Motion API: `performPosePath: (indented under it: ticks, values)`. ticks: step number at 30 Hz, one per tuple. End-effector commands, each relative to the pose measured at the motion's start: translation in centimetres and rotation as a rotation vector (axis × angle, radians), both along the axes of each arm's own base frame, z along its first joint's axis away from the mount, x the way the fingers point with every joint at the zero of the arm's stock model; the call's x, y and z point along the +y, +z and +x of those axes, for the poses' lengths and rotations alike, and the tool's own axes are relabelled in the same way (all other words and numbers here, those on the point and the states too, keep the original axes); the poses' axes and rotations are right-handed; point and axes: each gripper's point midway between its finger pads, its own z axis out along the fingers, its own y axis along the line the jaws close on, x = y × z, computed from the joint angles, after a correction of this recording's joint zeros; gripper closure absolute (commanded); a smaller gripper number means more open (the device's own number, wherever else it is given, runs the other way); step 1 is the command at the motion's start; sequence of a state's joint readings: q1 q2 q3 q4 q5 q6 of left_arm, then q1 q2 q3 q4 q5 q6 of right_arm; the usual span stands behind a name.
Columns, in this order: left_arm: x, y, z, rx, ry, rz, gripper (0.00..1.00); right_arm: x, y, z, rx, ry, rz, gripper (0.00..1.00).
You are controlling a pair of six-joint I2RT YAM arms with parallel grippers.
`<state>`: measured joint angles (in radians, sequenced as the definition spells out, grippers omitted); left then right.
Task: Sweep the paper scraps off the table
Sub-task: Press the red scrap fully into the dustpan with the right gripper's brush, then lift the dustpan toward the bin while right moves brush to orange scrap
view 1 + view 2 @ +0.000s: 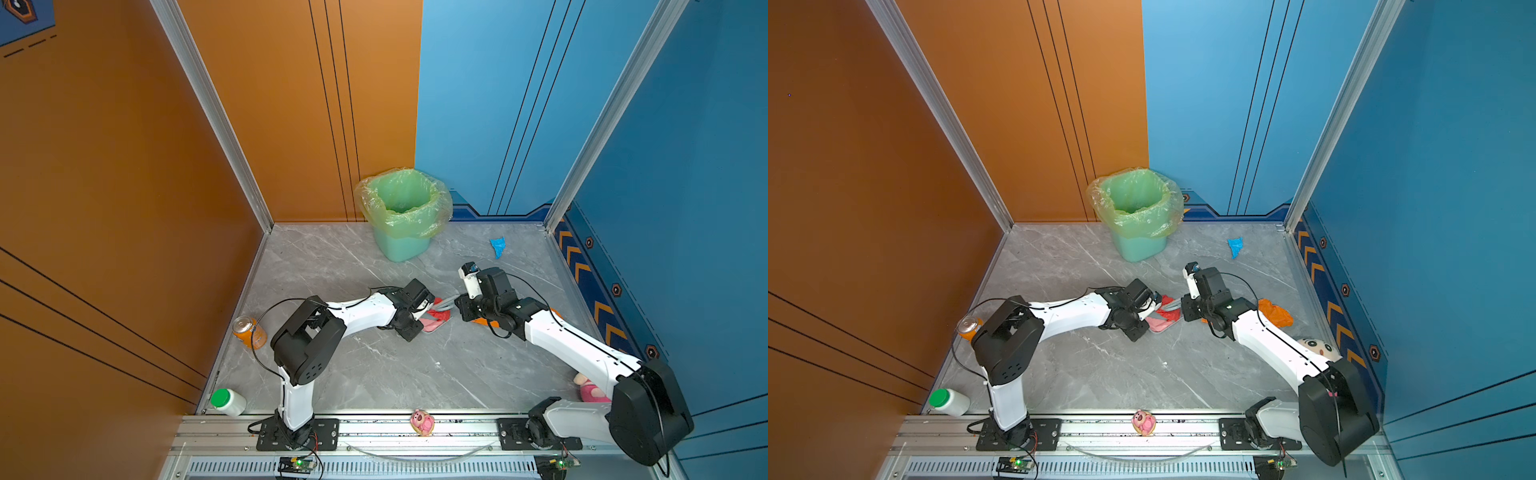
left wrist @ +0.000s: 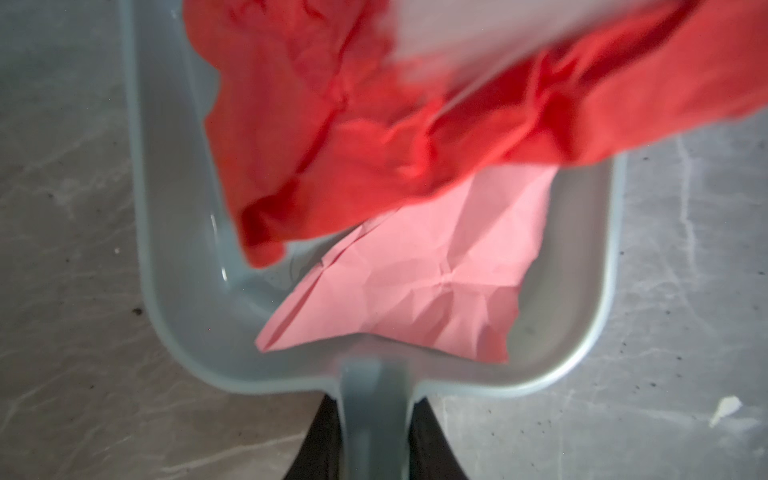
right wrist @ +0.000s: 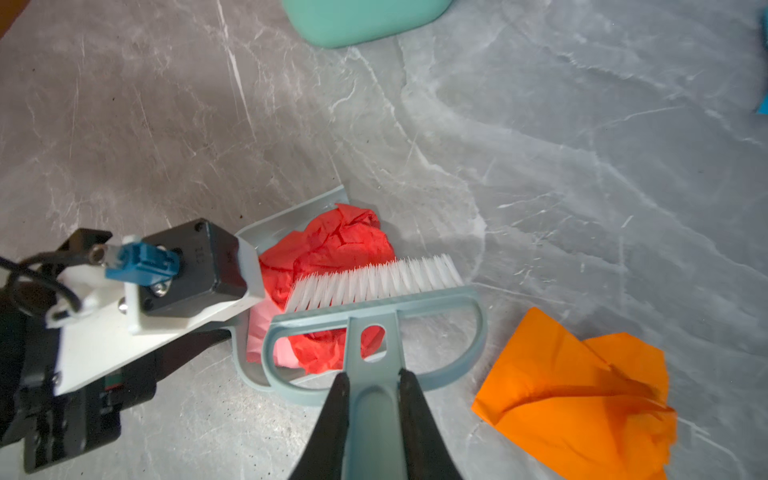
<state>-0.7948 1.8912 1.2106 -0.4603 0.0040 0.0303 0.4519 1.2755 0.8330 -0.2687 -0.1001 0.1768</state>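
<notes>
At the near edge, a small pink plush toy (image 1: 422, 422) sits on the front rail. A white bottle (image 1: 227, 401) with a green cap lies at the near left corner of the counter (image 1: 395, 374). An orange can (image 1: 248, 331) stands farther along the left edge.

At mid-counter the two arms meet. The left gripper (image 2: 374, 432) is closed on the handle of a pale blue dustpan (image 2: 166, 249). A pink scrap (image 2: 415, 282) lies flat inside the pan. A crumpled red scrap (image 2: 353, 124) lies on top of it and extends past the pan's open mouth.

The right gripper (image 3: 376, 411) is clamped on the handle of a matching brush (image 3: 374, 309). The white bristles of the brush press against the red scrap at the pan's mouth.

An orange scrap (image 3: 582, 395) lies on the counter just beside the right arm, on its outer side and apart from the pan.

Farther back, a blue scrap (image 1: 497, 246) lies alone near the far right corner. It is well apart from both grippers.

At the back wall stands a green bin (image 1: 401, 245) with a plastic liner.
</notes>
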Motion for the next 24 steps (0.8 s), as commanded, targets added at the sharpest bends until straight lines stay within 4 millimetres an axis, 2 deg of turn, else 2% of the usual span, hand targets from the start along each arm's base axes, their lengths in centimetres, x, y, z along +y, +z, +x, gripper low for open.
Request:
performPosePath:
  ticks: [1, 9, 24]
  values:
    - [0.3, -1.4, -0.4, 0.037, -0.01, 0.033, 1.0, -1.5, 1.2, 0.5, -0.046, -0.054, 0.007, 1.0]
    - [0.4, -1.2, 0.4, -0.003, 0.006, 0.037, 1.0, -4.1, 2.0, 0.5, -0.078, -0.14, 0.03, 1.0]
    - [-0.3, 0.9, 3.5, -0.143, 0.043, -0.005, 1.0, -8.0, 3.0, -0.4, -0.123, -0.256, 0.047, 1.0]
